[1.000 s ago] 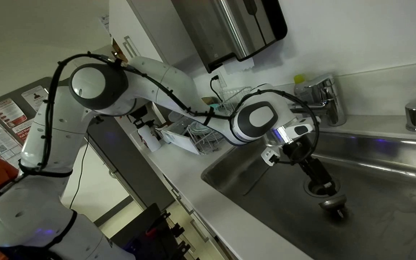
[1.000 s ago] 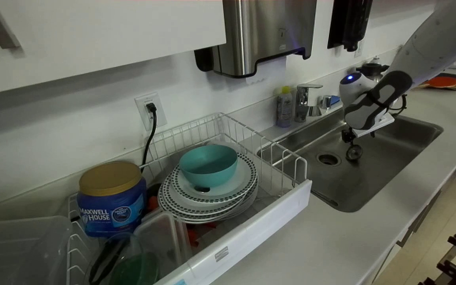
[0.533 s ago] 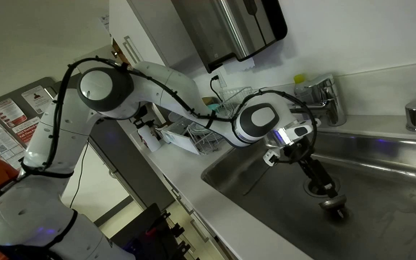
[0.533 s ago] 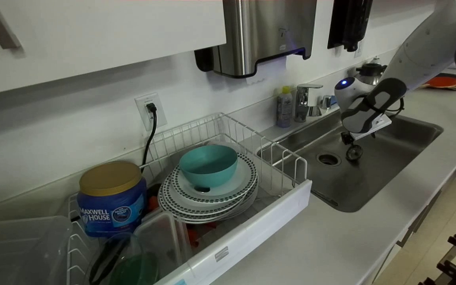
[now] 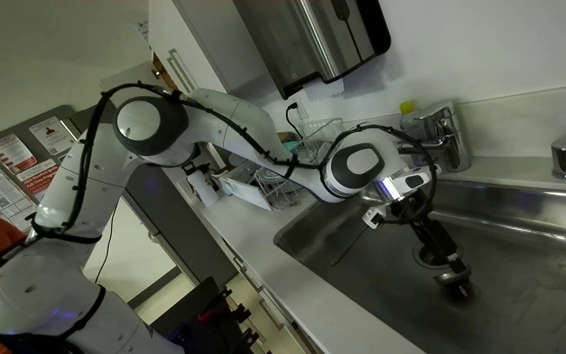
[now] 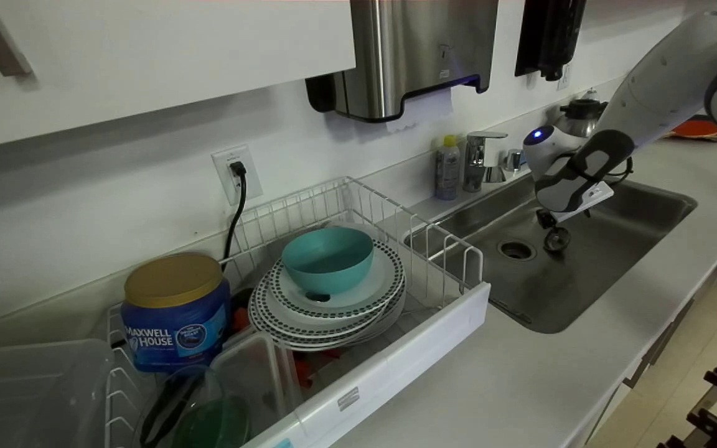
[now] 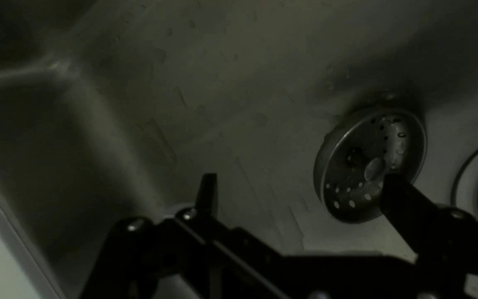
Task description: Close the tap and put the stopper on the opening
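The gripper (image 7: 301,182) hangs low in the sink (image 6: 539,295), its jaws wide apart with nothing clasped, presumably to straddle the stopper (image 7: 370,165); that sits tilted just beside the drain (image 6: 517,251), perhaps propped by its hidden underside; whether a fingertip (image 7: 401,199) touches it I cannot tell; the wrist view alone shows its holes (image 7: 368,197) and knob (image 7: 374,169) clearly, yet cuts off the drain and lacks the tap (image 6: 475,163), which both exterior views show, no stream visible.

Room over sink floor (image 7: 259,137) between spread fingers (image 7: 208,193), stopper (image 7: 365,170) crowding one fingertip (image 7: 398,197), contact unclear
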`<control>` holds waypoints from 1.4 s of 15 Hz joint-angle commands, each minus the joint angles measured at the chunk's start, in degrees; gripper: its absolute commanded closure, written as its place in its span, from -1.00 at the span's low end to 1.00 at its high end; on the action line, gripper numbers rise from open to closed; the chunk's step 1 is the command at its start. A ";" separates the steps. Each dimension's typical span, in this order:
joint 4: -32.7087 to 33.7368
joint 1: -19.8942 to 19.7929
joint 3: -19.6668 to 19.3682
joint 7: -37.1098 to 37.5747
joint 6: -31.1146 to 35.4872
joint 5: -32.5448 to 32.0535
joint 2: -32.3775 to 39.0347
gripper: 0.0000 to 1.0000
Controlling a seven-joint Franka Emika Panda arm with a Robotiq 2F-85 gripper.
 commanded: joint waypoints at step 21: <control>6.75 -0.82 -2.27 1.31 -3.98 -1.70 5.63 0.02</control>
